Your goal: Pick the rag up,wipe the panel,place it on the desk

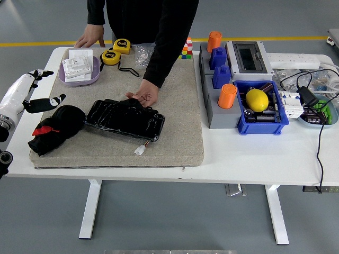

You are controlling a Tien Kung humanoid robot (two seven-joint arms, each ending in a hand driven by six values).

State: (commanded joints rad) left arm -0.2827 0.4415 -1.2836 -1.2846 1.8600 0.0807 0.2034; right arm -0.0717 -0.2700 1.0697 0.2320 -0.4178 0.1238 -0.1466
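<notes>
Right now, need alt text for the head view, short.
A person's hand holds the far edge of a glossy black panel on a grey mat, while the robot's left hand reaches in from the left beside a black rag. To the right stand bins of parts, one holding a lemon.

The robot's left arm [15, 94] has a smooth white shell over its forearm, running into a white hand [45, 103] with slim black fingers [57, 98]. The person [143, 24] wears a black long-sleeved top.
</notes>
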